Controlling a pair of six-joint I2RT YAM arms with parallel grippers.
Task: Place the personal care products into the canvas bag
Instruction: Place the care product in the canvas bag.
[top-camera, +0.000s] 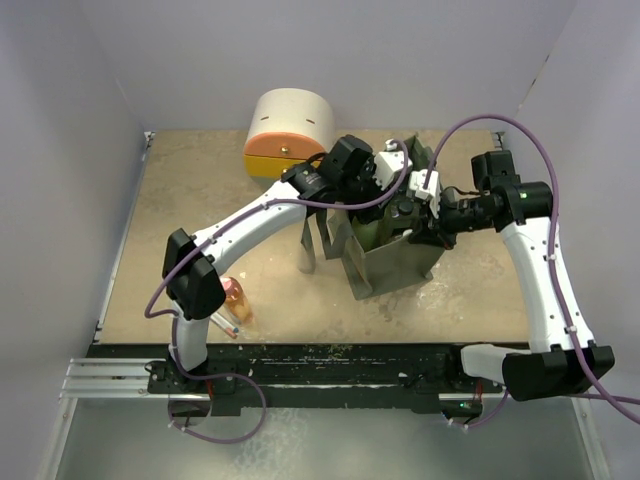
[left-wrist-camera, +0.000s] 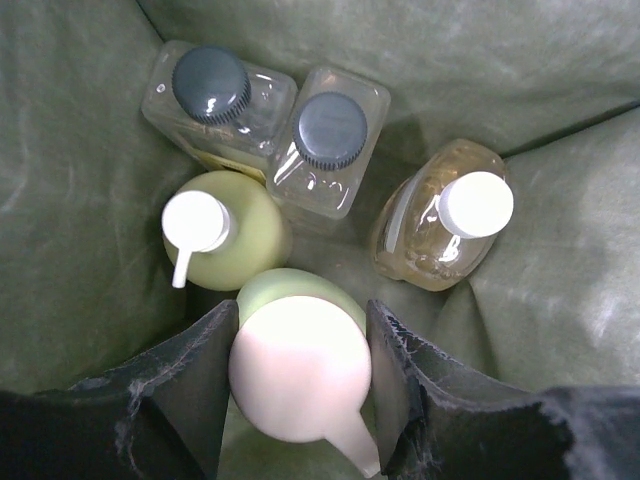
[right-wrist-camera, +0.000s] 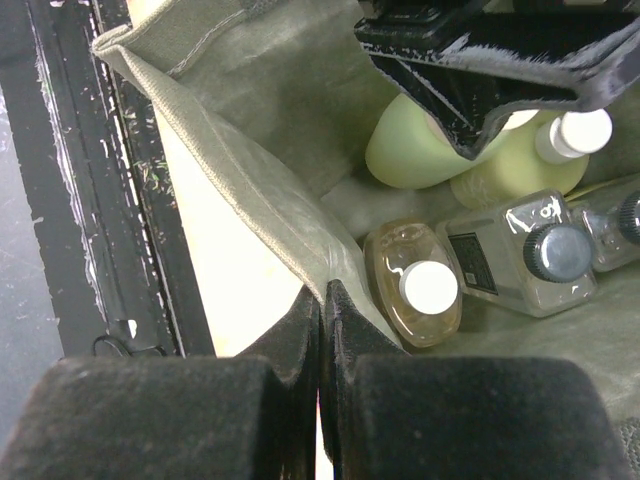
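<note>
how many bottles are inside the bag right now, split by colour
clear square bottles: 2
pale green pump bottles: 2
amber bottle: 1
total in the bag: 5

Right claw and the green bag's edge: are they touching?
Touching. The right wrist view shows the right claw closed on the rim of the canvas bag, with the fabric edge pinched between its two pads.

left fingers (left-wrist-camera: 190, 390) clasp pale green pump bottle (left-wrist-camera: 300, 370) | inside canvas bag (left-wrist-camera: 560, 300) | four bottles (left-wrist-camera: 325, 130) beside
</note>
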